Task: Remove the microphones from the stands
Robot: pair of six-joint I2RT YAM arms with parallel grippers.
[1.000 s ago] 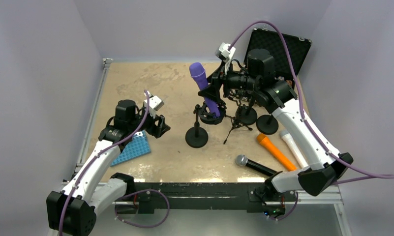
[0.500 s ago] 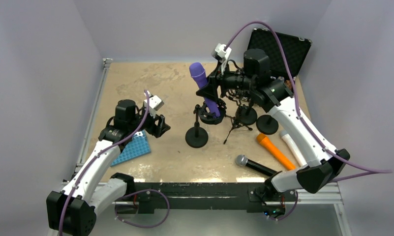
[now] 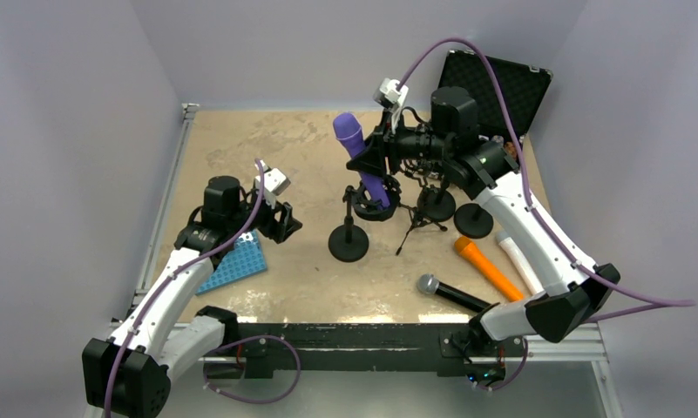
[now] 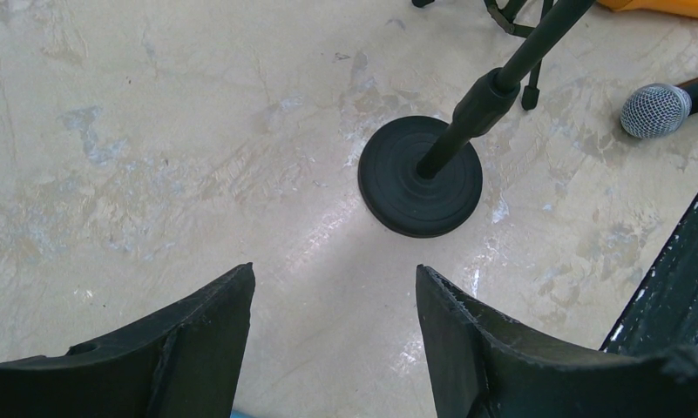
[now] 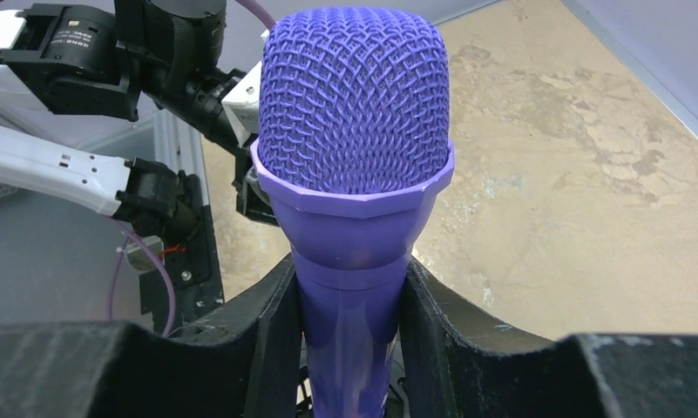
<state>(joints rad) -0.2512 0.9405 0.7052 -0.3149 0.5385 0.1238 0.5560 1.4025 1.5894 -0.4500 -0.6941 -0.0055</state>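
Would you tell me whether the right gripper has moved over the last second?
Yes. The right gripper has shifted slightly left, away from the black case and onto the purple microphone, which it now clamps.

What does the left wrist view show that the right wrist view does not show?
Only the left wrist view: the open left fingers, a black round-base stand, and a silver-headed microphone lying on the table. Only the right wrist view: the purple microphone held between the right fingers, with the left arm behind. Both show the tan table.
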